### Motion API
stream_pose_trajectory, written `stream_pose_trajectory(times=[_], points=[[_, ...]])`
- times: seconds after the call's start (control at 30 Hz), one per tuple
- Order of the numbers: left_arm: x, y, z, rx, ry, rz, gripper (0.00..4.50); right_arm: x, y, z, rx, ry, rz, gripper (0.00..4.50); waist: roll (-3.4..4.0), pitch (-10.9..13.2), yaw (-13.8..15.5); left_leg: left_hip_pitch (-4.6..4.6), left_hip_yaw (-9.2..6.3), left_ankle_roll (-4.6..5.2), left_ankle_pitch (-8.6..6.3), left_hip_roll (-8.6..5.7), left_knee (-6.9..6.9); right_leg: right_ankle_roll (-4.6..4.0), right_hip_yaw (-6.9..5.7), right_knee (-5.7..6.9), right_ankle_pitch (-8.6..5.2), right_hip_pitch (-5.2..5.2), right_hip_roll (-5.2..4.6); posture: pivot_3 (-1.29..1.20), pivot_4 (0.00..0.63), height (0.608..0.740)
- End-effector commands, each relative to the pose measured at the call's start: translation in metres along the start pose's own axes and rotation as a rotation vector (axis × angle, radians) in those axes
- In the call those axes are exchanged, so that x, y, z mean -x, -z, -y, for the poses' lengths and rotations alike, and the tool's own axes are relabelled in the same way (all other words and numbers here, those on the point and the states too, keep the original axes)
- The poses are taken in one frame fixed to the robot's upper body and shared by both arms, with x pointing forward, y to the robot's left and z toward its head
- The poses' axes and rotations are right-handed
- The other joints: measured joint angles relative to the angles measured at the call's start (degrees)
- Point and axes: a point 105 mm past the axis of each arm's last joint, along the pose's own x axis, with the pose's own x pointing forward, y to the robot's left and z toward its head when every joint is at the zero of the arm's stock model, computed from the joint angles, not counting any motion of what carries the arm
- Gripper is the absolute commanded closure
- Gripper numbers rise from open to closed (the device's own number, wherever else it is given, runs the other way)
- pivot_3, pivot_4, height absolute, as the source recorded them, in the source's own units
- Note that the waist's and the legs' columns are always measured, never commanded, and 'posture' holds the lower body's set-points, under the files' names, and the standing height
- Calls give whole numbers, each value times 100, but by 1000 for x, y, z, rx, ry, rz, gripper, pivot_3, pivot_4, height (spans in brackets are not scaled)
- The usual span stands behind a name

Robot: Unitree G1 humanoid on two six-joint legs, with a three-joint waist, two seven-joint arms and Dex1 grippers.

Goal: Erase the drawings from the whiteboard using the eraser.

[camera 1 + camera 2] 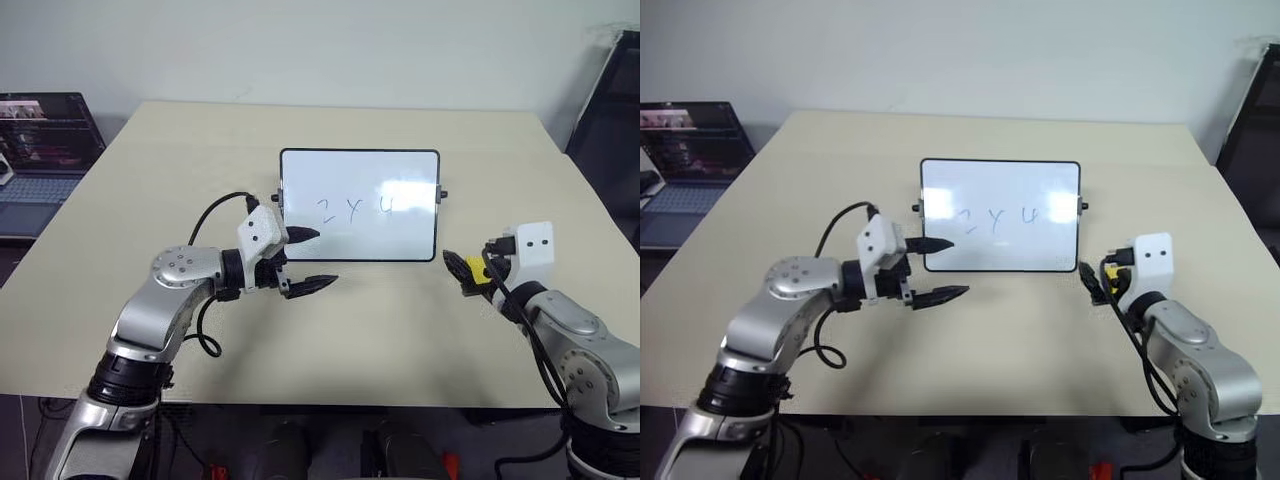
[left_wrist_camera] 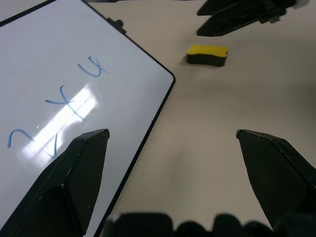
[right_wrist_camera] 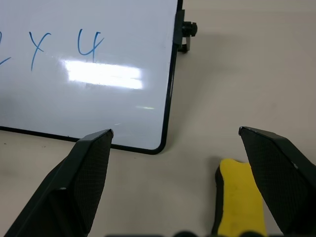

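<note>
Mid-frame, our left gripper [image 1: 311, 260] gapes wide at the whiteboard [image 1: 360, 205]; lower right, our right gripper [image 3: 175, 163], jaws wide, hangs over the eraser [image 3: 240, 202].

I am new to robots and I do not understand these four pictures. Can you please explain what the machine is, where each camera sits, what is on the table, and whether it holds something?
This is a humanoid robot with two arms, each ending in a gripper of two black fingers. Two pictures come from the cameras in its head, looking down over the arms. The other two come from a camera on each wrist, looking along that gripper's fingers.

On the beige table lies a small whiteboard with a black frame. On it are the drawings, marks like "2 Y U". A yellow and black eraser lies on the table beside the board, on the robot's right.

The left gripper is open near the board's left edge. The right gripper is open too, with the eraser just in front of it. Nothing is held yet. A laptop sits to the far left.
</note>
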Motion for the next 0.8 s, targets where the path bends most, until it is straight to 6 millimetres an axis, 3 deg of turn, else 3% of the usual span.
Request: stream_pose_trajectory(times=[0.03, 0.3, 0.8], points=[[-8, -14, 9, -78, 96, 19, 0, -3, 1, 8, -14, 58, -7, 22, 0, 0, -2, -1, 1, 0, 0, 0, 0, 0, 0, 0, 0, 0, 0, 0, 150, 740], [-18, -16, 10, -124, 157, 18, 0, -17, 14, 21, -43, 123, -59, 22, 1, 0, -22, 1, 5, 0, 0, 2, 0, 0, 0, 3, 0, -4, 4, 0, 150, 740], [-12, -4, 4, -129, 136, -2, 0, -22, 33, 37, -82, 176, -83, 22, 2, 0, -19, -1, 5, 1, 0, 3, 0, 0, 0, 5, 0, -6, 6, 0, 150, 740]])
